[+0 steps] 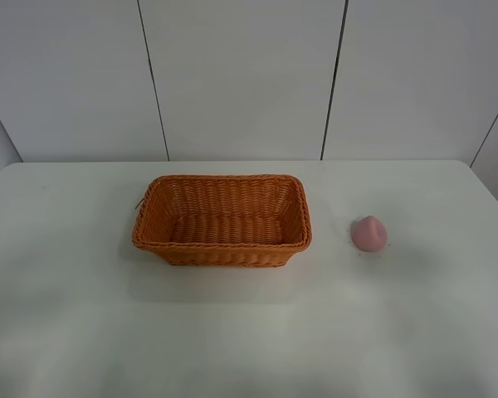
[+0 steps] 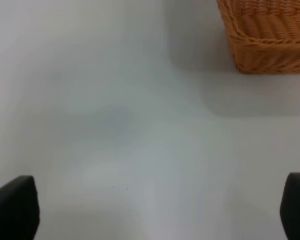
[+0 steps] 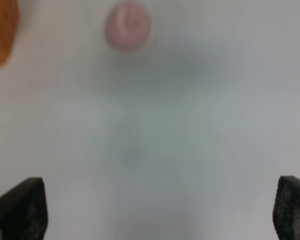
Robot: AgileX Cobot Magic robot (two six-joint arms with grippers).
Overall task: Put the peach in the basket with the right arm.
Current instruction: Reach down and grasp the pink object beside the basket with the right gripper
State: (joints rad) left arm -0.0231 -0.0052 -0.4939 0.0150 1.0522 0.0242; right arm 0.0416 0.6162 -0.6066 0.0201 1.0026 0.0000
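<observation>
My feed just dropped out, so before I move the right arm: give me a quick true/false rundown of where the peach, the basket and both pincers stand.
1. The peach lies inside the basket. False: it sits on the table, right of the basket in the high view and apart from it.
2. The basket is empty. True.
3. The right pincer is shut on the peach. False: it is open and holds nothing, and the peach lies ahead of it.
4. The left pincer is open and holds nothing. True.
5. The basket is tipped on its side. False: it stands upright, opening upward.
</observation>
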